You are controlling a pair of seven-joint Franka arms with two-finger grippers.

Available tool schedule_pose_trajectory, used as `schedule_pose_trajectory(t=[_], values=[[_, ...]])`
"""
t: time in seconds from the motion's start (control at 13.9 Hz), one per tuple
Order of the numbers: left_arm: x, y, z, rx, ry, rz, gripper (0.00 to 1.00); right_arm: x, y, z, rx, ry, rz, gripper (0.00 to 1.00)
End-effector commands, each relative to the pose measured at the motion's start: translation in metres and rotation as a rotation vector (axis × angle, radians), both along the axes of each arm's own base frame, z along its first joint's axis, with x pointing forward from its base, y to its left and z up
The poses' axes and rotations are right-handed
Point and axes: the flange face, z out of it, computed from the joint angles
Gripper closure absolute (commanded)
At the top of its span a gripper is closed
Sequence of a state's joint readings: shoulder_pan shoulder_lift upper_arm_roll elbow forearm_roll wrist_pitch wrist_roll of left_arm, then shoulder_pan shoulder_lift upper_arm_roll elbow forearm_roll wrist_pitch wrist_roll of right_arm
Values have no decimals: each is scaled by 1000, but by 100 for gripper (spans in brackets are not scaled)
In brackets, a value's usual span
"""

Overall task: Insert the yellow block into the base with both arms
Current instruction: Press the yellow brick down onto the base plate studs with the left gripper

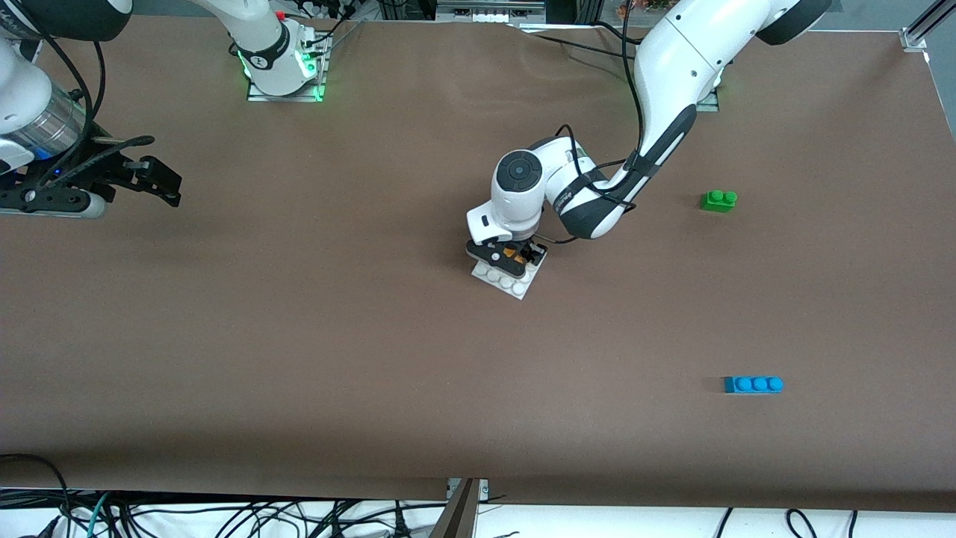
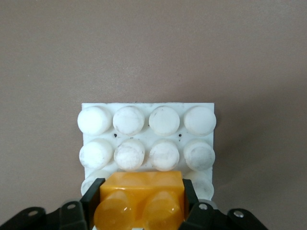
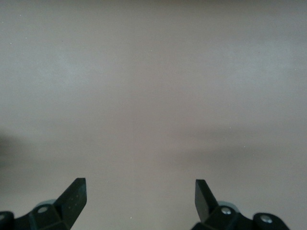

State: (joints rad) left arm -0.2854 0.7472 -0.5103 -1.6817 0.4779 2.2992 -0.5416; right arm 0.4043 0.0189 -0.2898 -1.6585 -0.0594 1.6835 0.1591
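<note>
The white studded base (image 1: 512,282) lies in the middle of the table. My left gripper (image 1: 512,255) is down over it, shut on the yellow block (image 1: 512,255). In the left wrist view the yellow block (image 2: 142,196) sits between the black fingers (image 2: 92,196), its two studs facing the camera, resting against the base (image 2: 148,132) on the stud rows closest to the gripper. My right gripper (image 1: 160,183) waits open and empty over bare table at the right arm's end; its wrist view shows the gripper (image 3: 140,196) with spread fingers above bare brown table.
A green two-stud brick (image 1: 718,200) lies toward the left arm's end of the table. A longer blue three-stud brick (image 1: 753,385) lies nearer to the front camera at that same end. The brown table (image 1: 299,336) surrounds them.
</note>
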Motion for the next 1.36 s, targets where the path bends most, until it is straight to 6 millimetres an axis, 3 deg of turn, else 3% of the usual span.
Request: schedule_pose_trajectory(t=[0.0, 0.14, 0.22, 0.36, 0.72, 0.86, 1.29], values=[[-5, -3, -8, 22, -26, -5, 87, 3, -1, 5, 4, -10, 0, 0], [-6, -3, -13, 24, -18, -6, 85, 3, -1, 5, 4, -10, 0, 0], [-7, -3, -14, 24, -17, -6, 78, 3, -1, 5, 3, -11, 0, 0], [-4, -2, -10, 24, -20, 26, 0, 3, -1, 5, 4, -10, 0, 0], [3, -3, 10, 2, -31, 89, 0, 3, -2, 5, 3, -11, -2, 0], [5, -2, 30, -16, -6, 142, 0, 3, -1, 5, 4, -10, 0, 0], [9, 22, 147, 62, 26, 249, 0, 3, -1, 5, 4, -10, 0, 0]])
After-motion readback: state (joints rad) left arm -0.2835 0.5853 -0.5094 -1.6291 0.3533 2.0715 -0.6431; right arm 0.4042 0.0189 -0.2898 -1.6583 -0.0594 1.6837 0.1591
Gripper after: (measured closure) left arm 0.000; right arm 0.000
